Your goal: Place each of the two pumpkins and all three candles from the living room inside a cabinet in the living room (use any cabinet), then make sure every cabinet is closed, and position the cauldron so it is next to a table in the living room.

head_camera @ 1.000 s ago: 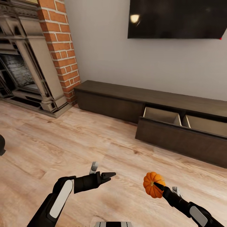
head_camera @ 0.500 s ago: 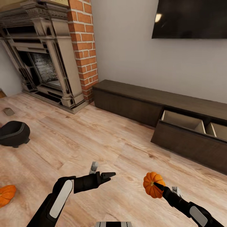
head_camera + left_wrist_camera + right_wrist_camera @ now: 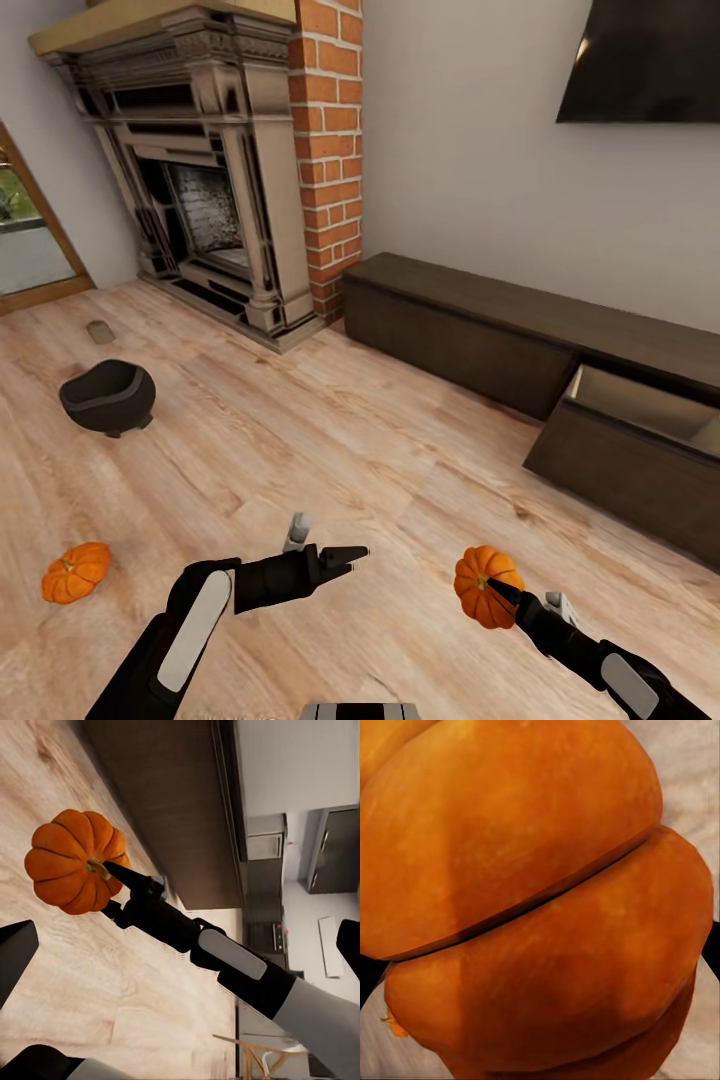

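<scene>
You stood on the wood floor [image 3: 330, 440] facing the stone-and-brick fireplace [image 3: 215, 190], with the long dark cabinet [image 3: 480, 340] running along the wall to your right and one of its drawers [image 3: 640, 440] hanging open, its pale inside bare as far as it showed. The cauldron [image 3: 108, 396] sat out on the floor, well apart from the cabinet, and no table showed beside it, so that step looked undone. You held one pumpkin [image 3: 487, 586] in your right gripper [image 3: 500, 592], pinched at the stem end and carried above the floor, not yet in the drawer. The second pumpkin [image 3: 76, 572] lay on the floor to your left. A small tan lump [image 3: 100, 332] beyond the cauldron might have been a candle; it was too small to tell. Your left gripper [image 3: 345, 560] was spread and carried nothing.
</scene>
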Available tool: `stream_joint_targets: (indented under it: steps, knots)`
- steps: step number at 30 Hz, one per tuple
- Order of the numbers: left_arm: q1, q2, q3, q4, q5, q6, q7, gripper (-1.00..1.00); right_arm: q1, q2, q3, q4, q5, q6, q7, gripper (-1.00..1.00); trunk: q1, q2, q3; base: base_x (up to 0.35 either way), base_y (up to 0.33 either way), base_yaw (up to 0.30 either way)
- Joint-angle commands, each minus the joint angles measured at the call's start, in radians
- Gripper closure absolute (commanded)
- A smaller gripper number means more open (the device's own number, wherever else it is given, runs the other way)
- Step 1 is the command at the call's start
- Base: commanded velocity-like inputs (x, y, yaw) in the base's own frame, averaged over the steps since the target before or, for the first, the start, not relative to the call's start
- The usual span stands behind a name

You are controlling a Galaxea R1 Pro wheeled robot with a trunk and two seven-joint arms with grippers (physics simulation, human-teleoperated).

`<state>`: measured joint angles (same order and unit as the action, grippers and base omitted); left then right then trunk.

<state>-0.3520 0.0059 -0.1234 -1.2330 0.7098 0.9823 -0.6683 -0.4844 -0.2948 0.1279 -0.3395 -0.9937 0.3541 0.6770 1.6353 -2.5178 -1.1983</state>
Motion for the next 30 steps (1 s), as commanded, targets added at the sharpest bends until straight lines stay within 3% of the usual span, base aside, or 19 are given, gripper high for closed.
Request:
stream_joint_targets:
  steps: [1, 19, 30]
  knots:
    - [-0.001, 0.001, -0.001, 0.0, 0.0, 0.004, -0.002, -1.0, 0.0, -0.001, 0.004, -0.001, -0.014, 0.006, 0.001, 1.0, 0.0, 0.0, -0.001, 0.0, 0.0, 0.29]
    - [-0.001, 0.001, 0.001, 0.002, 0.0, 0.004, -0.002, -1.0, 0.0, -0.001, 0.004, -0.001, -0.014, 0.006, 0.001, 1.0, 0.0, 0.0, -0.001, 0.002, 0.002, 0.29]
    - [-0.001, 0.001, 0.001, 0.008, 0.0, 0.004, -0.002, -1.0, 0.0, -0.001, 0.004, -0.001, -0.014, 0.006, 0.001, 1.0, 0.0, 0.0, -0.001, 0.115, 0.093, 0.29]
